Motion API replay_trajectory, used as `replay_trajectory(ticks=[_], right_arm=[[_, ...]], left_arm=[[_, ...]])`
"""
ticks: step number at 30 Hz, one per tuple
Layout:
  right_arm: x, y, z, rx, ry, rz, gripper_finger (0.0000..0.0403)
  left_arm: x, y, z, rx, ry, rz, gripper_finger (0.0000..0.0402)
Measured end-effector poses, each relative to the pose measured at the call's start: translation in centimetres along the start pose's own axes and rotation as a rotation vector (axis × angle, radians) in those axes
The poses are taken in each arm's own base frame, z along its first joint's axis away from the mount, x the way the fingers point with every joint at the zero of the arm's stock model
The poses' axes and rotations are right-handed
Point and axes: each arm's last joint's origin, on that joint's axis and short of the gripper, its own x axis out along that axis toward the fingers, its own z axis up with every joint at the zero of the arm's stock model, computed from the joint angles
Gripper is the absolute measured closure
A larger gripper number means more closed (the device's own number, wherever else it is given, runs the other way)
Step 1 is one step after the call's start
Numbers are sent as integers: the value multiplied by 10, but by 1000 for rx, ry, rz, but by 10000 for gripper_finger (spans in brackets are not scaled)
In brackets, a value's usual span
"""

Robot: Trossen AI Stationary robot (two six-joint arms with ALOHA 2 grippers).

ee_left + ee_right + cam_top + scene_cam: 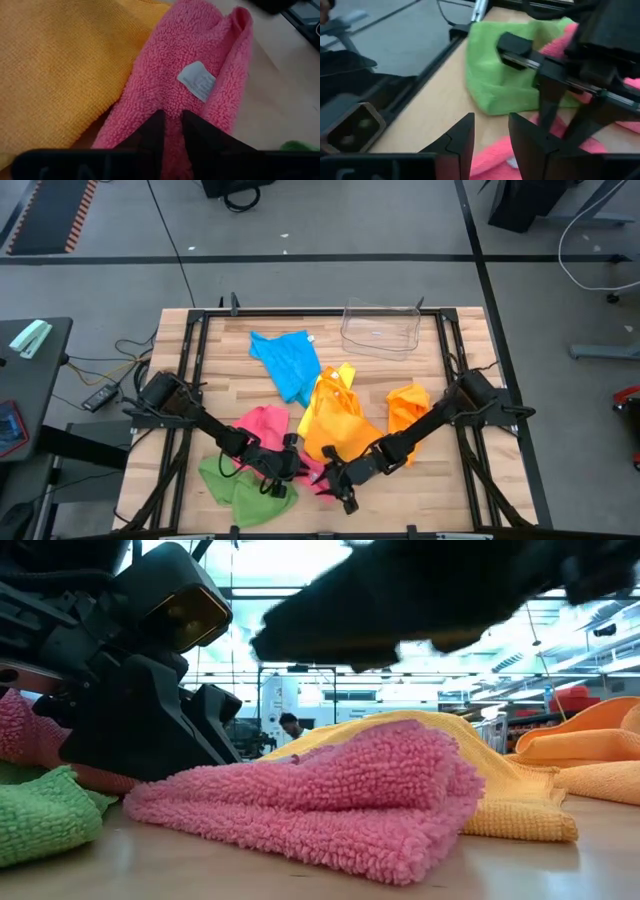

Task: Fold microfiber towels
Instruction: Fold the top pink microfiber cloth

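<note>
A pink towel (330, 800) lies folded on the table near its front edge, with a white label (196, 81) on top. My left gripper (173, 125) comes from the left and is shut on it. My right gripper (491, 131) hovers just above the towel, open, with nothing between its fingers. It shows as the dark blur (400, 595) in the low view. More pink cloth (263, 425) shows behind my left arm. A yellow towel (335, 420) lies against the pink one, and a green towel (245, 492) lies at the near left. My left gripper pinches the pink towel close to its label, with a thick fold of cloth (172, 117) between the two fingers. The fingers slant down from the table's left. The towel lies slack on the table.
An orange towel (408, 408) lies at the right and a blue towel (287, 362) toward the far side. A clear plastic bin (380, 330) stands at the far right. The two grippers are close together near the table's front edge.
</note>
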Motion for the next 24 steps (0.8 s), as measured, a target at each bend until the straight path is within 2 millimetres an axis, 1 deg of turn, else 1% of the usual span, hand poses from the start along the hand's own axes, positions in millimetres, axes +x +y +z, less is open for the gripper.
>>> replay_trajectory(ticks=[2,6,10,14,16,19,20,21,24], right_arm=[[7,-8,-9,29,27,6,274],[23,-14,-40,85,100,17,274],[30,-14,-51,129,112,16,274],[23,-13,-41,119,119,21,274],[15,-10,-31,87,110,29,274],[6,-4,-10,29,37,44,274],[5,-2,-7,19,23,50,274],[5,-1,-8,15,26,50,274],[12,-1,-25,34,87,60,274]], left_arm=[[0,0,0,1,2,1,325],[0,0,0,13,4,1,328],[0,0,-1,15,6,1,324],[0,0,-1,27,4,1,323],[0,0,-1,27,4,1,326],[0,0,-1,27,5,1,330],[0,0,-1,28,4,1,331],[0,0,-1,28,5,1,332],[0,0,-1,28,4,1,331]])
